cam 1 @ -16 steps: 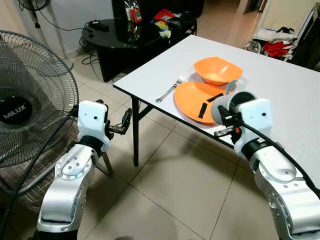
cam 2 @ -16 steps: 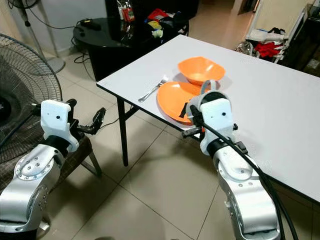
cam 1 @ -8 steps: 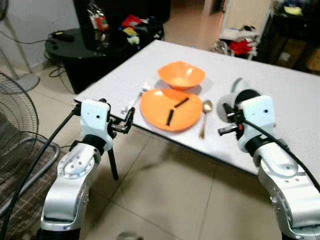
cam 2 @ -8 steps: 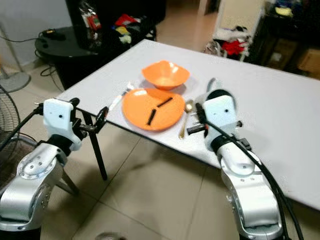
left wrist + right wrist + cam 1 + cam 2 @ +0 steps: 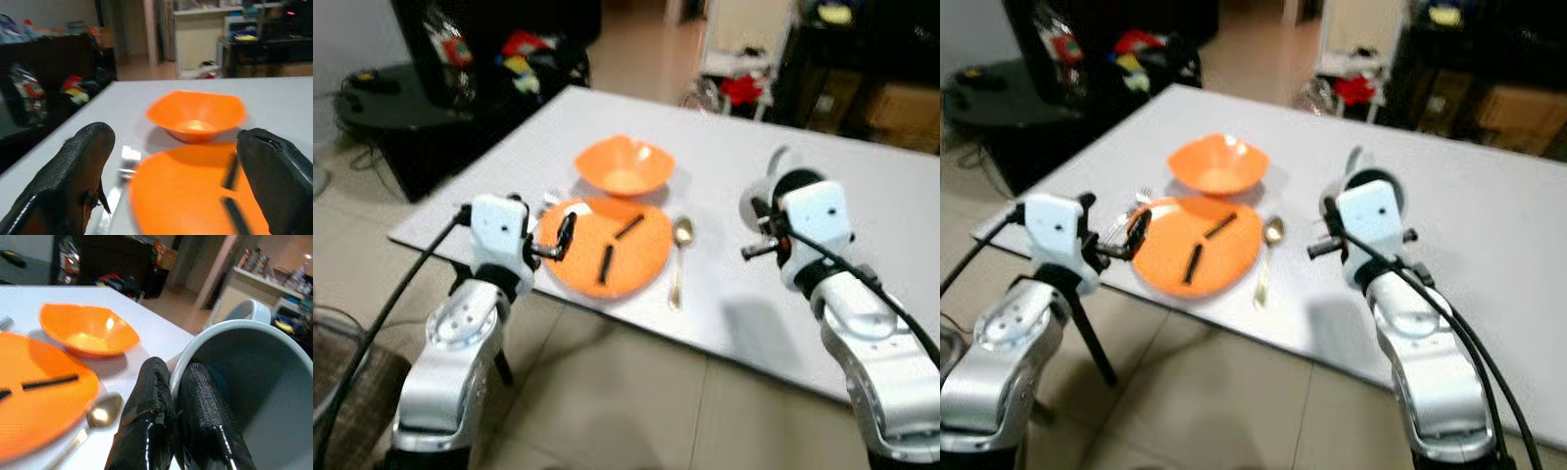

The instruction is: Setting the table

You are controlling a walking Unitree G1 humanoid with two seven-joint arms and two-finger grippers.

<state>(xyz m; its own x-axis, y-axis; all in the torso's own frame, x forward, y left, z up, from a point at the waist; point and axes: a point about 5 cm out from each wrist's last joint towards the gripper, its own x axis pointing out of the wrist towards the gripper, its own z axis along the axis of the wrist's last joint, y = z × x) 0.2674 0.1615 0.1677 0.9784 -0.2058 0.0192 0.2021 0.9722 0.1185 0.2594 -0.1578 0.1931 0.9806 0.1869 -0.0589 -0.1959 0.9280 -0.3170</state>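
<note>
An orange plate [image 5: 607, 257] with two short black strips on it lies near the white table's [image 5: 862, 166] front edge. An orange bowl [image 5: 622, 168] sits just behind it. A gold spoon [image 5: 678, 257] lies right of the plate and a fork [image 5: 548, 199] left of it, partly behind my left arm. My left gripper [image 5: 558, 240] is open at the plate's left rim, fingers [image 5: 73, 176] apart with nothing between them. My right gripper [image 5: 176, 421] is shut on the rim of a grey mug [image 5: 244, 382], held above the table right of the spoon.
A dark low table [image 5: 372, 93] with clutter stands at the back left. Red cloth [image 5: 739, 88] lies on the floor beyond the table. Dark furniture [image 5: 881, 59] and a cardboard box [image 5: 901, 108] are at the back right. Tiled floor runs along the table's front edge.
The view has swung right, so the fan has left the picture; the spoon is no longer hidden behind the mug and my right gripper. The mug has gone from over the plate's edge to right of the spoon.
</note>
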